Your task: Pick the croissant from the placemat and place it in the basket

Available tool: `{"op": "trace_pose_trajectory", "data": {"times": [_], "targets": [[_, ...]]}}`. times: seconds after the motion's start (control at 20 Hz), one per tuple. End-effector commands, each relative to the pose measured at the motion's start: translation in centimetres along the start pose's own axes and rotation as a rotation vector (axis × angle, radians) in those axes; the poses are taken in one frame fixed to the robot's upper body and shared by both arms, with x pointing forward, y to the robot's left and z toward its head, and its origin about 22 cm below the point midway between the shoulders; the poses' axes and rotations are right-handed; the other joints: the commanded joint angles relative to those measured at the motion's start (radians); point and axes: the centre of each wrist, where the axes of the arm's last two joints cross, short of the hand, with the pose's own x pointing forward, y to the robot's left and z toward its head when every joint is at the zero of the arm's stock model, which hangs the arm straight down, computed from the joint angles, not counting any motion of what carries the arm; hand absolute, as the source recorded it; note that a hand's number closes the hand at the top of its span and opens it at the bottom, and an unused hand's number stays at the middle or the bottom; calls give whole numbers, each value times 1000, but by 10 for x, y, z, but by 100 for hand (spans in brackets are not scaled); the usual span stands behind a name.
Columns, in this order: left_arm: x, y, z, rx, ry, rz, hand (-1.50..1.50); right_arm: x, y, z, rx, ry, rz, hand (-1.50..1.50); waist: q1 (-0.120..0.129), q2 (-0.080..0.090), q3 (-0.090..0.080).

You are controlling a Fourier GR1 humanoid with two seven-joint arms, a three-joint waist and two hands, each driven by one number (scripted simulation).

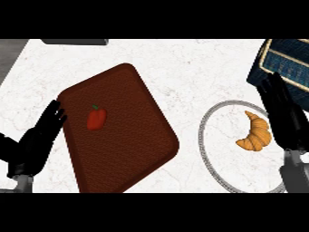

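Observation:
The golden croissant (pixel 256 133) lies inside the grey rim of the round placemat, at the right of the head view. My right hand (pixel 285 118) stretches along the croissant's right side with straight fingers pointing away from me; it holds nothing and covers the round placemat's right rim. The brown tray (pixel 127 145) lies tilted in the middle of the counter and carries only a red pepper (pixel 96 118). My left hand (pixel 33 144) rests open at the tray's left edge, fingers up, thumb out to the left.
A dark blue basket with tan stripes (pixel 297 68) stands at the far right, just beyond my right hand's fingertips. The white marble counter (pixel 183 68) ends at a grey floor strip on the left. A grey object (pixel 74 41) peeks in at the far edge.

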Motion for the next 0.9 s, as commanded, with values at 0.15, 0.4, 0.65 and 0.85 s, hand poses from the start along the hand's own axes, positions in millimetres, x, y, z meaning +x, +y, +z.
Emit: {"op": "trace_pose_trajectory", "data": {"times": [0.15,0.4,0.65,0.85], "targets": [[40,22,-21,63,-65,-155,0,56,-67,-41,117,-301,-11,150,-26,4,-2],[41,19,-22,34,-61,-219,0,92,-41,-40,548,-454,493,-150,0,8,-4],[52,15,-43,32,-51,-204,0,17,29,-36,407,-605,552,-150,-28,-4,-7],[41,14,-49,52,-54,-217,0,48,81,-36,349,-477,608,-150,-39,-10,-9]]}}
